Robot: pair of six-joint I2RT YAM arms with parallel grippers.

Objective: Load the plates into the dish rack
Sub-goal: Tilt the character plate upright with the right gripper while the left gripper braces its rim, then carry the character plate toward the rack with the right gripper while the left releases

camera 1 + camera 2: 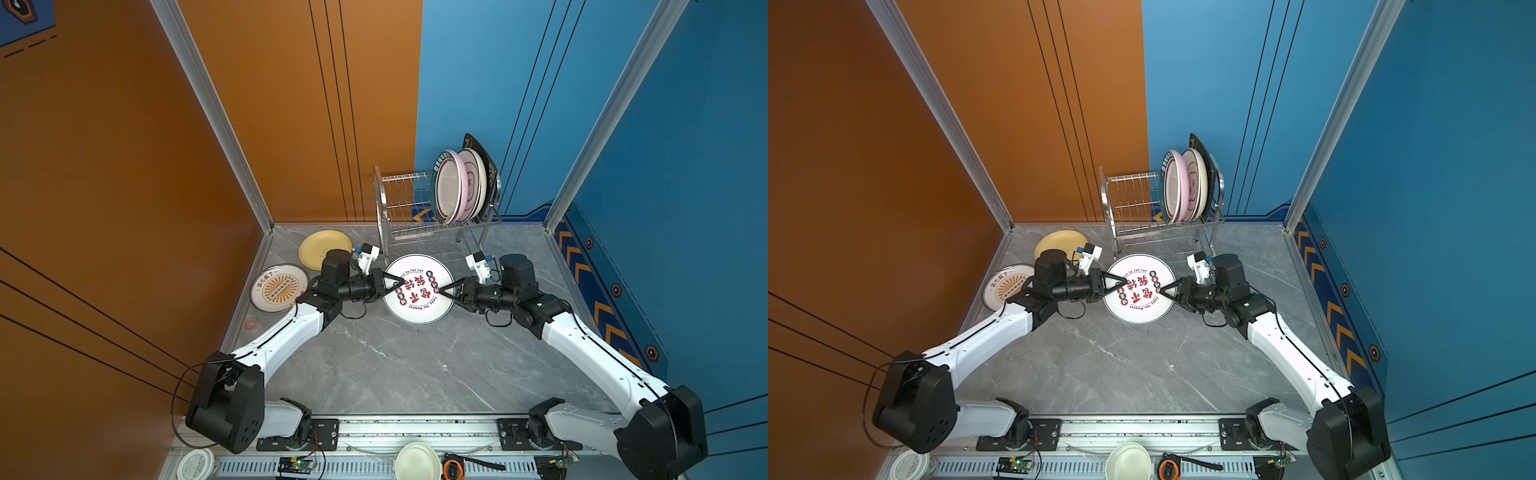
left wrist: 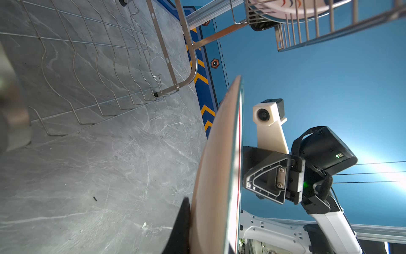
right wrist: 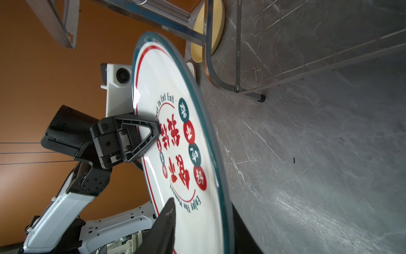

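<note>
The white printed plate [image 1: 417,307] hangs tilted, far edge raised, clear of the surface [image 1: 374,361], at 6 o'clock of the dish rack [image 1: 379,199]. My left hand [image 1: 401,283] is clamped on its 9 o'clock rim. My right hand [image 1: 439,289] straddles the 3 o'clock rim; it gapes rather than grips.

Judged step: hand-to-hand transfer. Next move: tip the plate on edge and feed it between free divider wires, at 9 o'clock of the four racked plates [image 1: 457,187].

Plate: glossy, hard, round, teal-edged. Rack: thin shiny steel wire, arched tube frames. The yellow plate [image 1: 320,245] and sunburst plate [image 1: 276,289] lie flat on the grey marbled surface.
</note>
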